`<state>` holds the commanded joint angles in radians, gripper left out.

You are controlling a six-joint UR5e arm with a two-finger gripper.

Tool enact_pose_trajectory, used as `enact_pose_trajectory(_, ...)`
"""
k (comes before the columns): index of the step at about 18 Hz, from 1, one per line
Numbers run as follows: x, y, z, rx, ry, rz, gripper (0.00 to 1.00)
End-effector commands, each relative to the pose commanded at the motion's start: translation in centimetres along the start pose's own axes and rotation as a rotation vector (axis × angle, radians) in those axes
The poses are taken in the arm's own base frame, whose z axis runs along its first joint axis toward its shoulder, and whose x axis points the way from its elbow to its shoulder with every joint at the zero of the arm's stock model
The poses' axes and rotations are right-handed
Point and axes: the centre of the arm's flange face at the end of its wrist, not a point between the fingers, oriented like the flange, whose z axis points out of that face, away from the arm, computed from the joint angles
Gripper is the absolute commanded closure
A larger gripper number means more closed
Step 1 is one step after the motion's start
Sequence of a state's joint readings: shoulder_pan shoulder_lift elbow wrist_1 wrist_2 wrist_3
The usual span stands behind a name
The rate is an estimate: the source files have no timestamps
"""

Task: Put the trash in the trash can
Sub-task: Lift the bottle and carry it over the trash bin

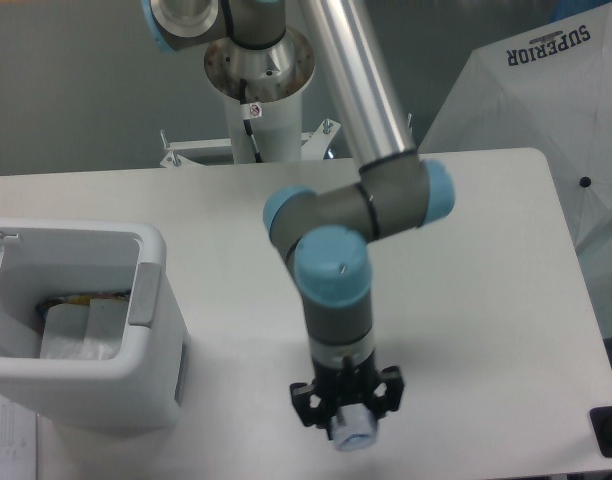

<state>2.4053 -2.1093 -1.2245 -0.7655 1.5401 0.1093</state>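
- The tool (348, 425) pinches what looks like the small clear bottle (351, 428), above the surface (486, 300).
- The trash can (151, 370) sits well apart, at the left.

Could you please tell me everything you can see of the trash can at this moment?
The trash can is a white, boxy plastic bin with rounded corners and a thick rim, standing upright at the table's left edge, partly cut off by the frame. A grey tab sits on its right rim. It is open, and flat pale and darker items lie inside at the bottom. The gripper is well to its right, not touching it.
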Motion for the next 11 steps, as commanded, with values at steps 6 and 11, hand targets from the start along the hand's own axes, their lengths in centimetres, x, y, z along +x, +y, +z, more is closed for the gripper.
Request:
enact_pose_trajectory(6,0.4,-4.6,-8.3,0.163,-0.001,-0.126,0.37)
enact_pose_trajectory(11,2.0,-5.1,-17.5,0.273,0.021,-0.159,0.36)
